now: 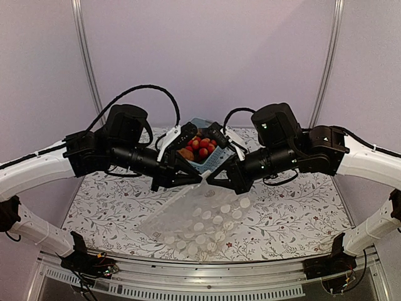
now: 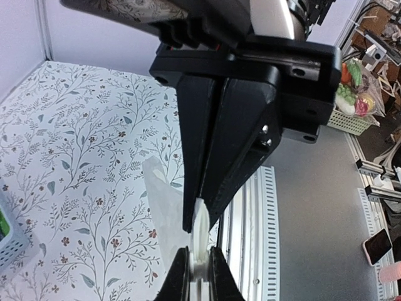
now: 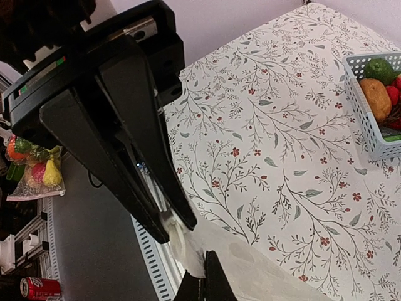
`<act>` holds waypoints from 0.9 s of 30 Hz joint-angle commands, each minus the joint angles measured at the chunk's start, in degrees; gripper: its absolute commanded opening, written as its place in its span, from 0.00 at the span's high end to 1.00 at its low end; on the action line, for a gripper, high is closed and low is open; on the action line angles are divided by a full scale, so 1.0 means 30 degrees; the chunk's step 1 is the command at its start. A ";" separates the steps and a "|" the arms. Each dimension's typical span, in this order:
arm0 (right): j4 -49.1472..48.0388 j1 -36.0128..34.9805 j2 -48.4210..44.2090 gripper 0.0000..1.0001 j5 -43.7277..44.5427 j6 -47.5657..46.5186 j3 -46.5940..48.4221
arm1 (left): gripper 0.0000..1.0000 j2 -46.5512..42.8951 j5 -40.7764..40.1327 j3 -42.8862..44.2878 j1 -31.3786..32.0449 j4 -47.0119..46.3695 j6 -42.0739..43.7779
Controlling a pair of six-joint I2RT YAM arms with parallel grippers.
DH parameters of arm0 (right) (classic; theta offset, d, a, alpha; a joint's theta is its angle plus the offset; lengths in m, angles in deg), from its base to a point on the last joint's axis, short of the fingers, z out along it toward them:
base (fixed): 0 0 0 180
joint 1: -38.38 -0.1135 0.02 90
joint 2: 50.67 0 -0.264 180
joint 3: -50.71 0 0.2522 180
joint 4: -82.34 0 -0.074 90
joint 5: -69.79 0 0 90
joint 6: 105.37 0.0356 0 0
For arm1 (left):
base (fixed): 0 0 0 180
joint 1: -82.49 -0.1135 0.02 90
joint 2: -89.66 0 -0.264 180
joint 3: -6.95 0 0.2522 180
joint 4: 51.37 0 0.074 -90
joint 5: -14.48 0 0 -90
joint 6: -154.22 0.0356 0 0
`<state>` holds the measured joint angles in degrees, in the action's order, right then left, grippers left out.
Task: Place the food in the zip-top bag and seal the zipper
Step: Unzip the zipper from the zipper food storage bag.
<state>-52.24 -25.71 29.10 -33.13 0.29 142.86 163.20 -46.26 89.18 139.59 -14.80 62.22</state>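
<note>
The step in hand looks like opening the bag's mouth, ahead of any loading. The 2 grippers meet at the middle of the table (image 1: 294, 207). The left gripper (image 1: 195, 180) is clamped on a fold of the zip-top bag (image 1: 200, 222) at its upper edge. The right gripper (image 1: 216, 180) is pinched tight on the same edge just beside it, fingertips nearly touching the other pair. The rest of the bag trails toward the front edge of the table, lying slack and flat on the cloth, with nothing seen inside. The food (image 1: 202, 145) sits in the blue basket (image 1: 216, 160) just behind the grippers. The zipper itself cannot be picked out in the clear film.

Next, the 2 grips probably need to draw apart so the mouth gapes. With both so close, it is unclear whether each holds 1 layer or both; if both, separating would only stretch the edge.
</note>
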 commanded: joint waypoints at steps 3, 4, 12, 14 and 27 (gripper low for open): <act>0.0115 0.0341 -0.0798 1.00 0.1255 0.0287 -0.0261 | 1.00 -0.0047 -0.0406 0.0048 -0.0015 0.1683 0.0524; 0.0144 0.0379 -0.0847 1.00 0.1357 0.0299 -0.0261 | 1.00 -0.0060 -0.0494 0.0057 -0.0016 0.1758 0.0587; 0.0231 0.0703 -0.0841 1.00 0.2139 0.0732 -0.0319 | 1.00 -0.0108 -0.0795 0.0131 -0.0139 0.2038 0.0636; 0.0239 0.0787 -0.0837 1.00 0.2292 0.0833 -0.0301 | 1.00 -0.0107 -0.0964 0.0197 -0.0172 0.2168 0.0828; 0.0248 0.1196 -0.0977 1.00 0.3209 0.1420 -0.0404 | 1.00 -0.0430 -0.1197 0.0205 -0.0429 0.2416 0.1245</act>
<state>-52.13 -23.66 27.96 -27.91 3.35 142.38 163.18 -50.51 89.20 138.72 -11.39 65.11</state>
